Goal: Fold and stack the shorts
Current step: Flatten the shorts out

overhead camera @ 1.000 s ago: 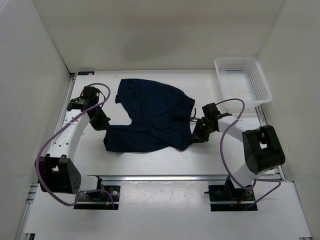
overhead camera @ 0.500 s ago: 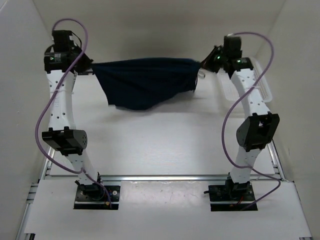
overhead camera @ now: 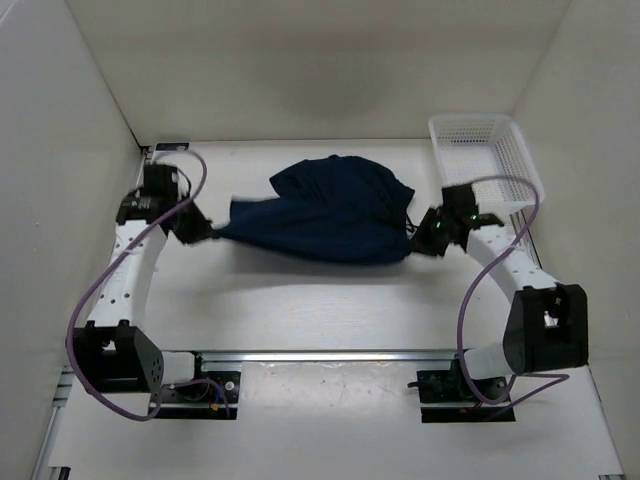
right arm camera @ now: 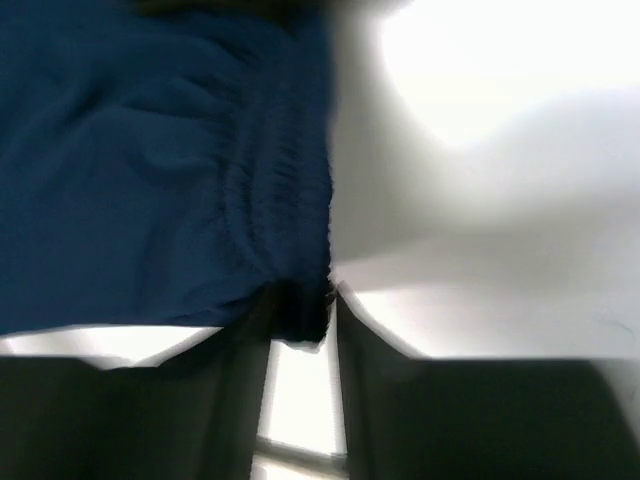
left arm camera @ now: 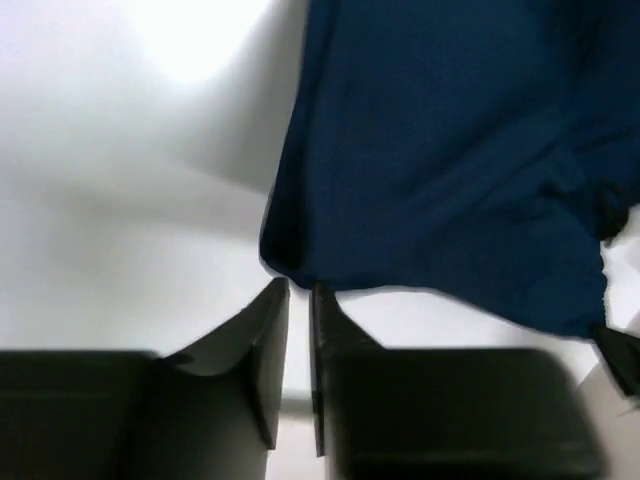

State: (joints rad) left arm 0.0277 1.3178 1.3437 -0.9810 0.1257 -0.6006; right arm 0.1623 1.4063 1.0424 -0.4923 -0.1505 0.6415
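A pair of dark navy soft fabric shorts (overhead camera: 330,215) is held bunched between the two arms over the middle of the white table (overhead camera: 320,310). Whether the fabric touches the surface cannot be told. One corner of the cloth is pinched at the tips of the left gripper (left arm camera: 299,297), its fingers drawn almost together. The gathered waistband is clamped tight in the right gripper (right arm camera: 303,305). A white plastic mesh basket (overhead camera: 487,158) is seen at the far right corner.

One camera looks down from above and behind; both wrist cameras sit close, sharing the shorts (overhead camera: 330,215) with it.
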